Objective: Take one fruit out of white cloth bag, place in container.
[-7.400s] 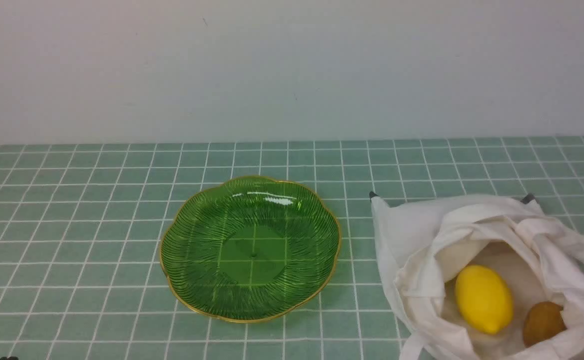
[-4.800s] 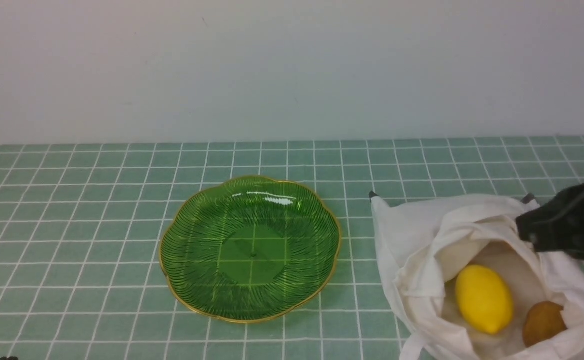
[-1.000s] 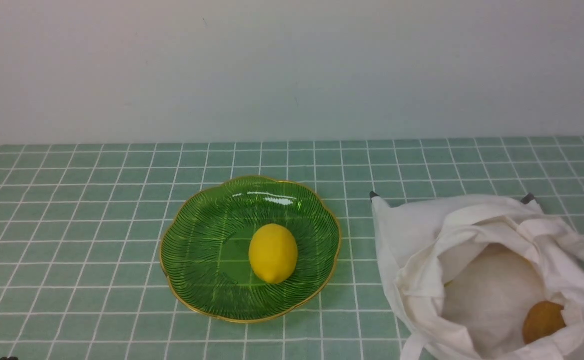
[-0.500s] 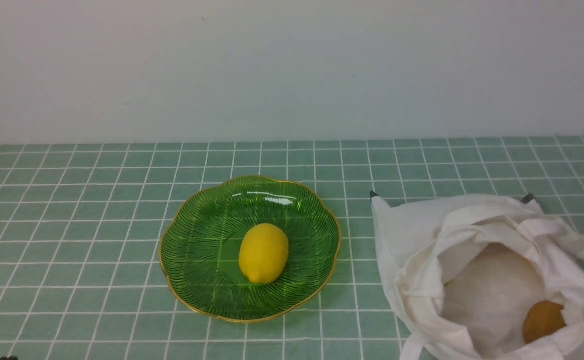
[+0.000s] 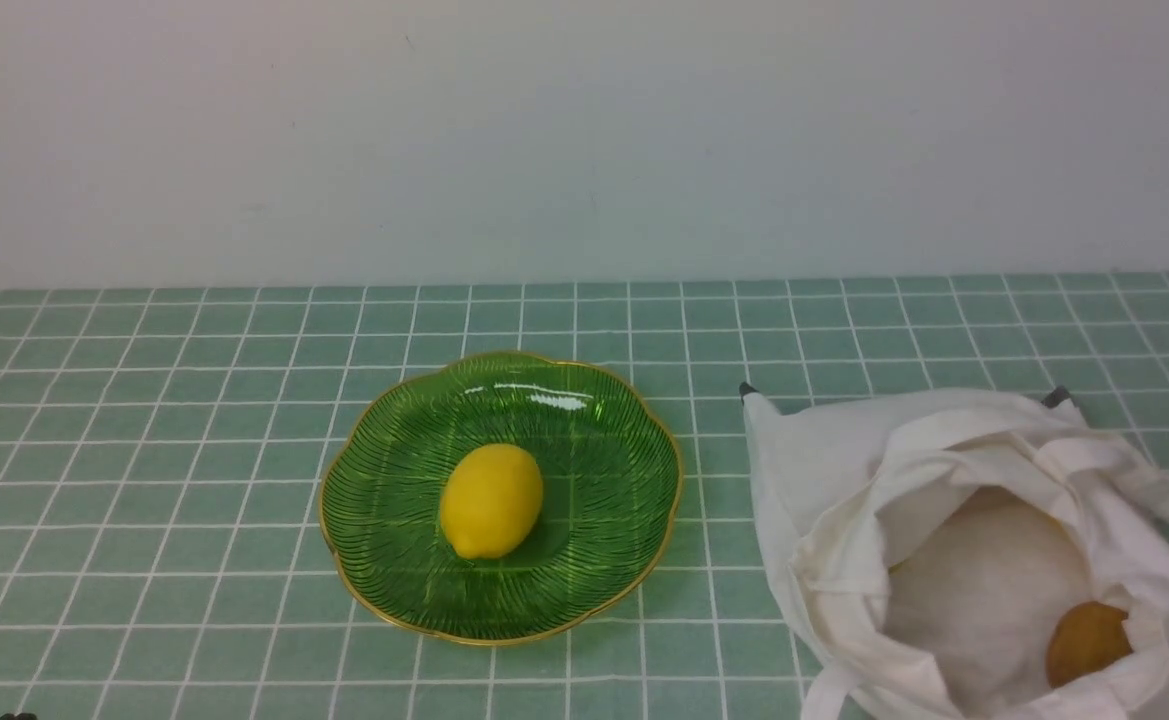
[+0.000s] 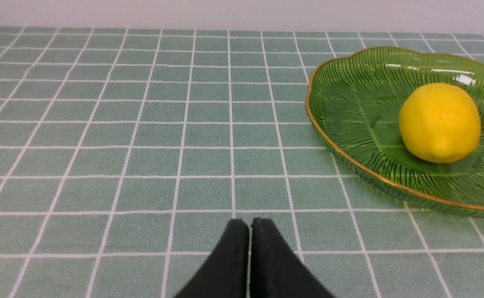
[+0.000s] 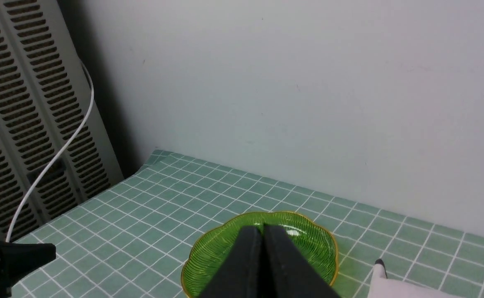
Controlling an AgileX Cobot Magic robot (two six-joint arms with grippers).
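The yellow lemon [image 5: 491,500] lies loose inside the green glass dish [image 5: 384,440], left of the dish's middle; the left wrist view shows the lemon [image 6: 439,122] in the dish [image 6: 341,103] too. The white cloth bag [image 5: 824,470] slumps open at the right, a corner of the bag [image 7: 380,281] showing in the right wrist view. My left gripper [image 6: 249,225] is shut and empty, low over the tiles beside the dish. My right gripper [image 7: 262,231] is shut and empty, high up, its fingers hiding part of the dish [image 7: 225,248]. Neither gripper appears in the front view.
A brown fuzzy fruit [image 5: 1087,642] stays inside the bag. A grey louvred panel [image 7: 22,124] with a white cable [image 7: 59,153] stands at the table's left side. My left arm's end [image 7: 14,258] shows low in the right wrist view. A wall bounds the far edge.
The lemon went from the bag into the dish, and over the last second it has rolled leftward inside the dish. The right arm, seen over the bag earlier, has left the front view.
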